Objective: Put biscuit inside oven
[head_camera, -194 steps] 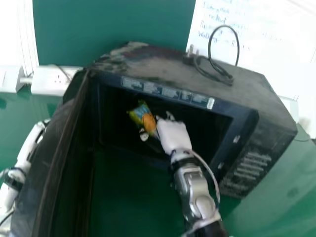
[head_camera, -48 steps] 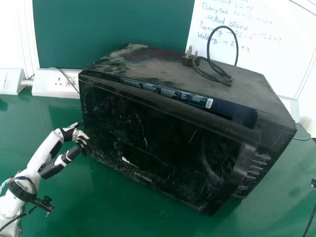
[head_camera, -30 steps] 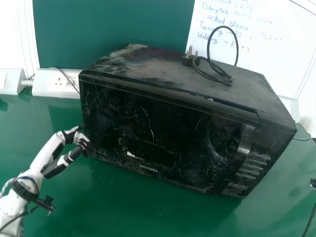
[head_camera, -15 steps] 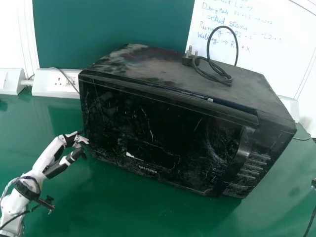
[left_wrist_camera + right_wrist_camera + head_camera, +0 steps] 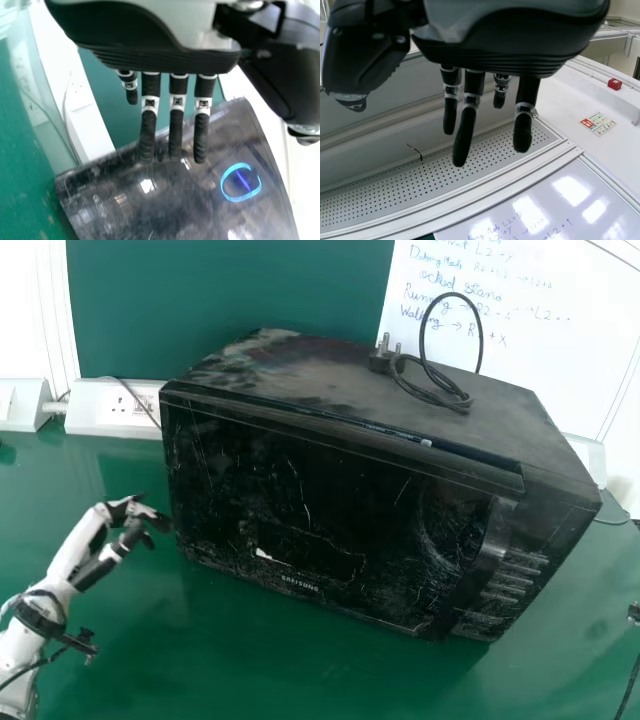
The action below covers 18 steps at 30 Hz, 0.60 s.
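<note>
"What has moved?"

"The left robot hand (image 5: pixel 128 516). Half a second ago it was at the door's left edge; now it has drawn back leftward, just beside the door."

"And the biscuit packet?"

"I can't tell where it is now. Earlier the right robot hand had it inside the microwave oven (image 5: pixel 300 365). Now the door (image 5: pixel 330 480) hides the interior."

"Fully closed?"

"Nearly. A thin strip of label (image 5: pixel 425 443) peeks out along its top edge. The handle (image 5: pixel 485 565) is at the door's right side."

"How are the hands?"

"The left is released, fingers straight, holding nothing. The right robot hand (image 5: pixel 510 35) is released too, its fingers extended in the right wrist view, with a perforated panel (image 5: pixel 385 187) beyond them."

"What surrounds the oven?"

"It rests on the green table (image 5: pixel 270 670). A coiled black cable (image 5: pixel 450 398) lies on its top, toward the far right, with the plug (image 5: pixel 380 360) at the coil's left. A white socket box (image 5: pixel 90 410) is beyond it at the far left, against the green panel (image 5: pixel 230 290). A whiteboard (image 5: pixel 540 340) with handwriting stands at the far right."
</note>
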### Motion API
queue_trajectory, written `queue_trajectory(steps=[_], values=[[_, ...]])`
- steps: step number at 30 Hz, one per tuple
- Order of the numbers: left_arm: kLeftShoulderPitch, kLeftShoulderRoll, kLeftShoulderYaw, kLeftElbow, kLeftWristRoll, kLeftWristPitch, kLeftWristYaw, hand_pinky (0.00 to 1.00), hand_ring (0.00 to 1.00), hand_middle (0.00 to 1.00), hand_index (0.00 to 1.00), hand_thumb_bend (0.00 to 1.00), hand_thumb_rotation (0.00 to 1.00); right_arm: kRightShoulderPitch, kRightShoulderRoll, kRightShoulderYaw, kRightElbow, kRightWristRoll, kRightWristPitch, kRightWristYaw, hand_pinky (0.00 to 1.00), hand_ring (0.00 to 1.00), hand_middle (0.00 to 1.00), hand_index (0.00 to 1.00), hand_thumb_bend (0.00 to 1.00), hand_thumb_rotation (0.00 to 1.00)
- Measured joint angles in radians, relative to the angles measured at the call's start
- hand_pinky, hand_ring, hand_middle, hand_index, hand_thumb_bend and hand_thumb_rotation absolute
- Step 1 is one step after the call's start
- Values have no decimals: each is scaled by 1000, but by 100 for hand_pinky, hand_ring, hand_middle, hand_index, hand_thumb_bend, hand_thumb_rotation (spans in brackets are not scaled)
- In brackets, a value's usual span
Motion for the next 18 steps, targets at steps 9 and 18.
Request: queue_trajectory(steps=[9,18], values=[[42,-3,44,-143,-70,172,23,31,36,44,48,51,6,-1,0,1,-2,1,7,0,15,21,36,73,82,46],[15,-11,83,-27,-154,167,-6,33,40,45,49,51,6,-3,0,1,-3,26,12,0,16,22,38,71,82,44]])
